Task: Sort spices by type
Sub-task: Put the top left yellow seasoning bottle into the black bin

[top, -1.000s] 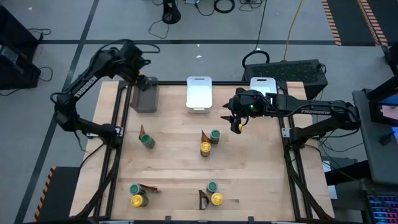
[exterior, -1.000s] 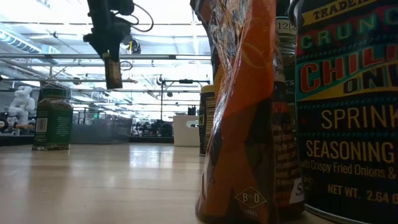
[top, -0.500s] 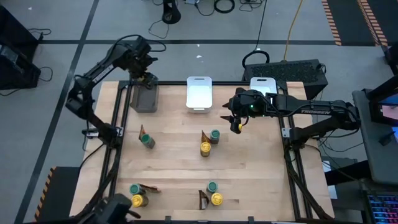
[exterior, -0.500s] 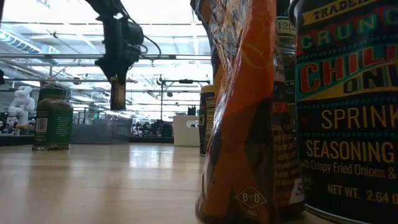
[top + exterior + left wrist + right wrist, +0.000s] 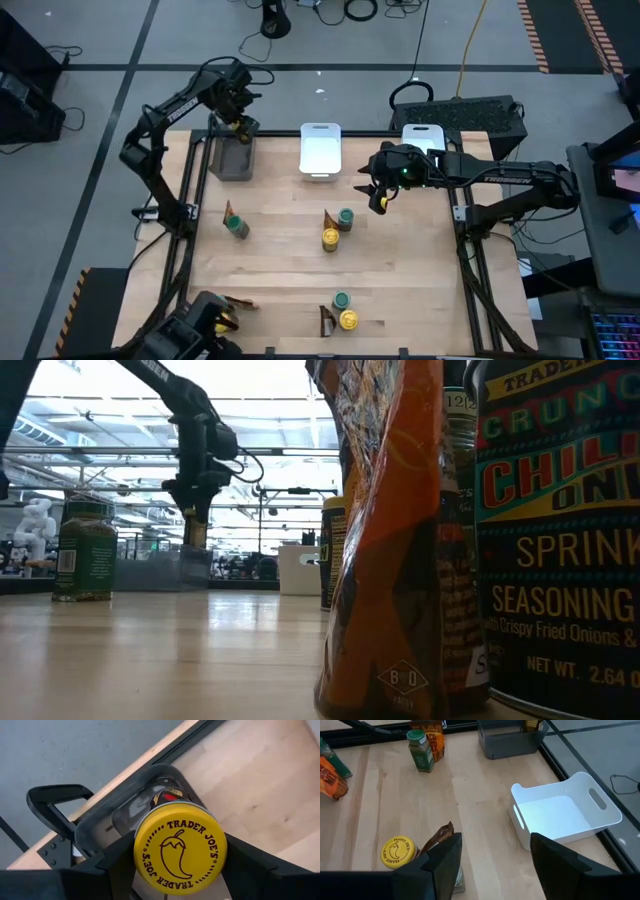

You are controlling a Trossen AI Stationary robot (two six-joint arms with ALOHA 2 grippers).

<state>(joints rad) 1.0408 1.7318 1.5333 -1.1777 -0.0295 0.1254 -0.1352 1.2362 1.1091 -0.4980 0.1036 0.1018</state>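
The pale wooden bench point(image 5: 400, 270) is carrying a dark plastic tray point(image 5: 233, 158) and smooth white trays point(image 5: 320, 150). The left arm has been swinging over the dark tray. Its fingers point(image 5: 115, 865) are squeezing both sides of a round yellow-lidded jar point(image 5: 180, 847). The right fingers point(image 5: 445, 860) are hanging open near the white tray, holding nothing.

Three yellow-lid jars point(image 5: 330, 238) show plainly; a fourth may be half hidden at the near left. There are four green-lid jars point(image 5: 237, 227) and four packets point(image 5: 230, 210). Two white trays point(image 5: 320, 127) and one dark tray point(image 5: 230, 163) stand along the far edge.
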